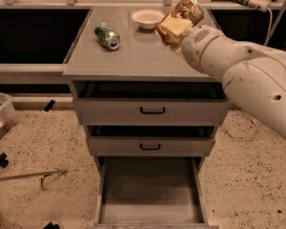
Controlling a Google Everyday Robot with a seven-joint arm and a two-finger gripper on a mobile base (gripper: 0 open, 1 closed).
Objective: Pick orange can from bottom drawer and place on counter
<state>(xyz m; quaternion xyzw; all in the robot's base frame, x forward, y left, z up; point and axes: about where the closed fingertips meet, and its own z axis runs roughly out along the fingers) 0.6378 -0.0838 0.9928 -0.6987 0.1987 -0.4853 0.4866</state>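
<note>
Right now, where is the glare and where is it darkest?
Camera view: glare glints on the orange can held by the gripper over the counter, right rear; darkest are the gaps above the two upper drawers; the bottom drawer floor is dim.
</note>
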